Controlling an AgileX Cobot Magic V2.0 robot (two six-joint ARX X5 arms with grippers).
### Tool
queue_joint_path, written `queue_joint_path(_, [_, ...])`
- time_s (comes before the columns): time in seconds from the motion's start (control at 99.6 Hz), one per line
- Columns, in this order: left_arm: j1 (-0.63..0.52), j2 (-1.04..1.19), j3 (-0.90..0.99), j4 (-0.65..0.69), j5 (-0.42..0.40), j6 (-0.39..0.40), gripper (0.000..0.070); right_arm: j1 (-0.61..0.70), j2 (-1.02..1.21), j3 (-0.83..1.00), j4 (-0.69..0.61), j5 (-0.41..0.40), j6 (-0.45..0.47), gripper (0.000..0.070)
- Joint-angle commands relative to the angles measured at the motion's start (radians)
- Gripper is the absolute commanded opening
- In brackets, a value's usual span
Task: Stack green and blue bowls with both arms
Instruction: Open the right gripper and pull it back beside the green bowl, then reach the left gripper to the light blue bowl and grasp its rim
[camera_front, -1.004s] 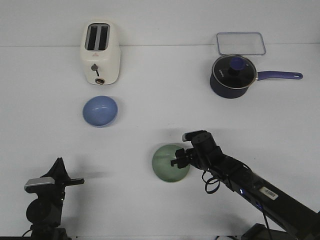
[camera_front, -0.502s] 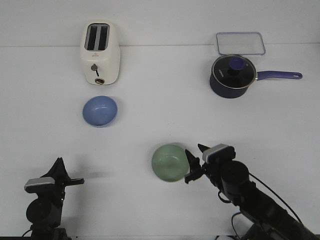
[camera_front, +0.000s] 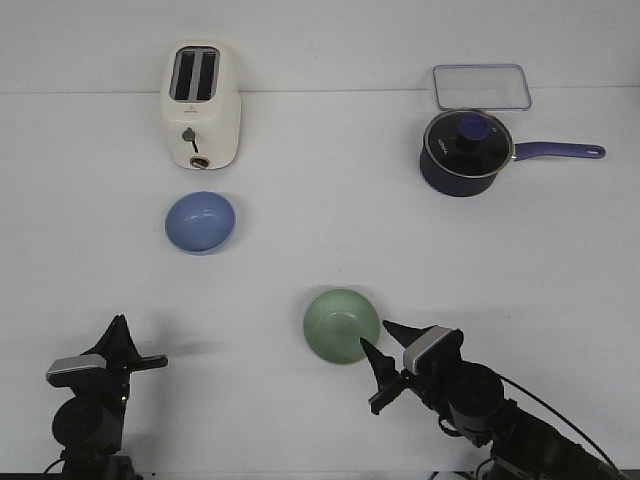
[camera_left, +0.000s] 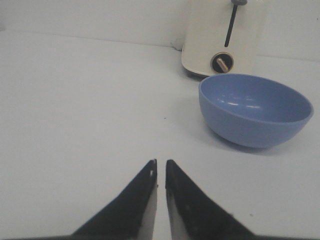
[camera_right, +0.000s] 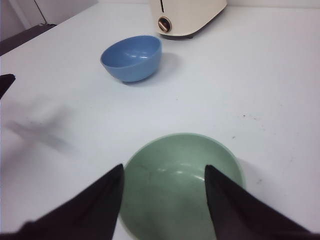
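The pale green bowl (camera_front: 341, 325) sits upright on the white table, near the front centre. The light blue bowl (camera_front: 200, 221) sits further back on the left, in front of the toaster. My right gripper (camera_front: 374, 334) is open and empty, just in front of the green bowl's near right rim. In the right wrist view the gripper (camera_right: 163, 167) frames the green bowl (camera_right: 182, 185) without touching it, with the blue bowl (camera_right: 132, 57) beyond. My left gripper (camera_front: 120, 322) is shut and empty at the front left. In the left wrist view the gripper (camera_left: 160, 162) points past the blue bowl (camera_left: 255, 109).
A cream toaster (camera_front: 201, 103) stands at the back left. A navy lidded saucepan (camera_front: 467, 152) with a long handle stands at the back right, and a clear shallow container (camera_front: 481, 86) lies behind it.
My right arm has drawn back toward the robot, away from the green bowl's right rim. The green bowl has stayed in place. The left arm has not moved.
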Motion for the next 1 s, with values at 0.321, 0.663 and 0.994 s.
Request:
queue_joint_path(0.321, [0.001,0.19,0.287,-0.031,0.045,-0.248,0.0012,0.01,0.003,0.006,0.008,0.023,-0.009,0.0339])
queue_joint_path(0.663, [0.001,0.993,0.843,-0.258,0.117,-0.138,0.0463,0.01,0.004,0.006,0.009,0.072,-0.009,0.0339])
queue_joint_path(0.994, [0.02,1.561,1.123,-0.285,0.145,-0.163,0.046,0.01,0.004,0.006,0.009,0.072,-0.008,0.0339])
